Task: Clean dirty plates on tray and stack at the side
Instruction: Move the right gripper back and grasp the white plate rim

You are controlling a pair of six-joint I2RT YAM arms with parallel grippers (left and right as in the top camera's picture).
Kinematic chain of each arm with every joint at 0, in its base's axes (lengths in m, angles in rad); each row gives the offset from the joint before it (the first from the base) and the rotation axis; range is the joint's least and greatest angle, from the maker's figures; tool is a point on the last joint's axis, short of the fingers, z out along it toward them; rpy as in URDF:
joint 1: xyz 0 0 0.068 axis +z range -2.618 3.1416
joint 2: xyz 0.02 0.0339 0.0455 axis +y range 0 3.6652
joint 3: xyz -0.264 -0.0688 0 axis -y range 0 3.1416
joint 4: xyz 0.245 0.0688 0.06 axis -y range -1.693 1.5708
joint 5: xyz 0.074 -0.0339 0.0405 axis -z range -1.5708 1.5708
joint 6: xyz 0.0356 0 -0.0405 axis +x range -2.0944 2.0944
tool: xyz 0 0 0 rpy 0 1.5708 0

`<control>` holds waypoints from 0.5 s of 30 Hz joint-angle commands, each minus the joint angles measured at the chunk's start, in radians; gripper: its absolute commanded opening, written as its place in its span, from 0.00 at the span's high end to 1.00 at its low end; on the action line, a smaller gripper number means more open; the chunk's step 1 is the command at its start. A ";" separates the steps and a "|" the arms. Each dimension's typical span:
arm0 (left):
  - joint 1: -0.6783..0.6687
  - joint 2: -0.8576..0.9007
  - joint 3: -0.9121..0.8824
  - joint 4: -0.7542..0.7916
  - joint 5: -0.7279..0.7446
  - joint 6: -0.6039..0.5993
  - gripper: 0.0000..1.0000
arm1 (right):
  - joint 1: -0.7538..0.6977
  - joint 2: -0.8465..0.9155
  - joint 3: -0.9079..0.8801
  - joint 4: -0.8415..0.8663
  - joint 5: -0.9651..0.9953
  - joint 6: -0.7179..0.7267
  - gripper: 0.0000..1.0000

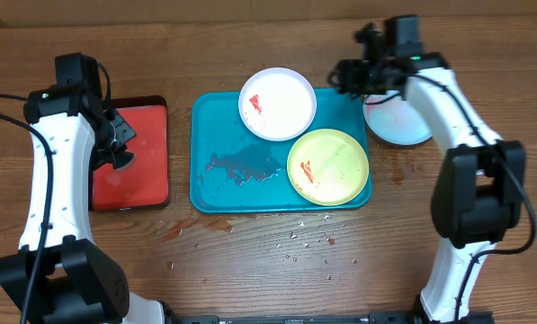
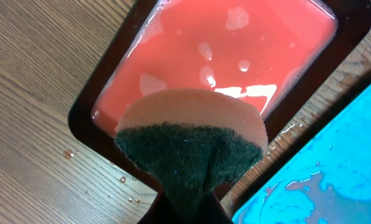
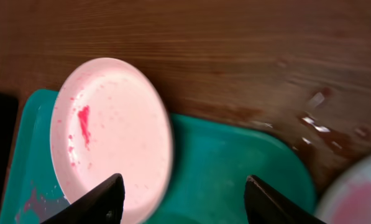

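Observation:
The teal tray [image 1: 214, 126] holds a white plate [image 1: 278, 103] at its far edge and a yellow-green plate [image 1: 328, 166] at its near right, both with red smears. A pale bluish plate [image 1: 397, 121] lies on the table right of the tray, partly under my right arm. My right gripper [image 1: 344, 79] hangs open over the tray's far right corner; in the right wrist view the gripper [image 3: 185, 186] has the white plate [image 3: 110, 134] by its left finger and nothing between the fingers. My left gripper [image 1: 117, 142] is shut on a sponge [image 2: 191, 140] over the red tray [image 2: 235, 50].
The red tray [image 1: 130, 153] with a dark rim lies left of the teal tray and has wet film in it. A dirty puddle [image 1: 246, 164] sits on the teal tray's bare left half. Crumbs and droplets [image 1: 295, 238] dot the wood in front.

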 commanded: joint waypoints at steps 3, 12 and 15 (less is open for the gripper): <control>0.002 0.007 -0.005 -0.005 0.005 -0.010 0.96 | 0.086 0.074 0.007 0.083 0.213 0.046 0.37; 0.002 0.007 -0.005 -0.004 0.005 -0.010 0.96 | 0.153 0.174 0.007 0.183 0.212 0.045 0.39; 0.002 0.007 -0.005 -0.004 0.005 -0.010 0.96 | 0.164 0.189 0.007 0.184 0.211 0.046 0.54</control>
